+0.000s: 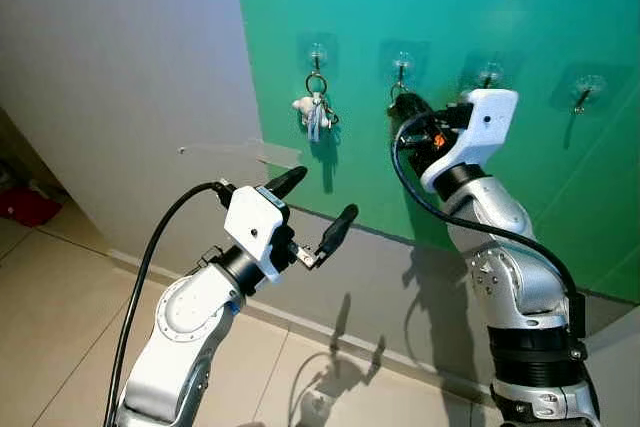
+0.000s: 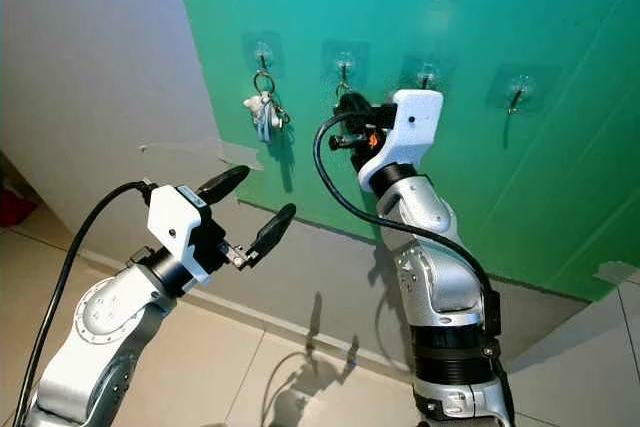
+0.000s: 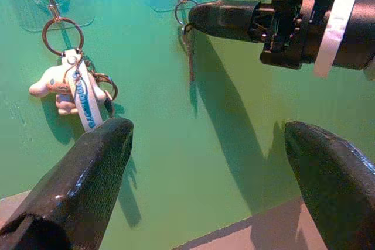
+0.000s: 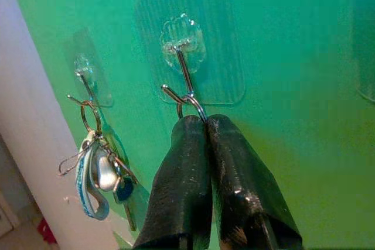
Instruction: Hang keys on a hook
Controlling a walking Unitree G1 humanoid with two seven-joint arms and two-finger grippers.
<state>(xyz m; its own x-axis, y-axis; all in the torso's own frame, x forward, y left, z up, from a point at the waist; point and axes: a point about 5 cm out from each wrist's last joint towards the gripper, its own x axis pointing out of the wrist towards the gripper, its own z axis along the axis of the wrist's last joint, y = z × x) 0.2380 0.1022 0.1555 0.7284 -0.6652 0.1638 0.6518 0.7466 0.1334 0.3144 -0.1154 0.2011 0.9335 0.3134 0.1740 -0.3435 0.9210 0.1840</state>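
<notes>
A charm keychain [image 1: 315, 112] hangs at nine o'clock of the second hook [image 4: 183, 74]. The right gripper [image 4: 199, 127], clamped on the key ring [image 4: 192, 105], is just below that hook; the left gripper [image 1: 315, 212] hangs parted below.

key ring [image 4: 192, 107] partly hidden behind right hand [image 4: 206, 122] fingertips

Green wall panel [image 1: 520, 7] — grey wall [image 1: 110, 67] — tiled floor [image 1: 50, 287].
</notes>
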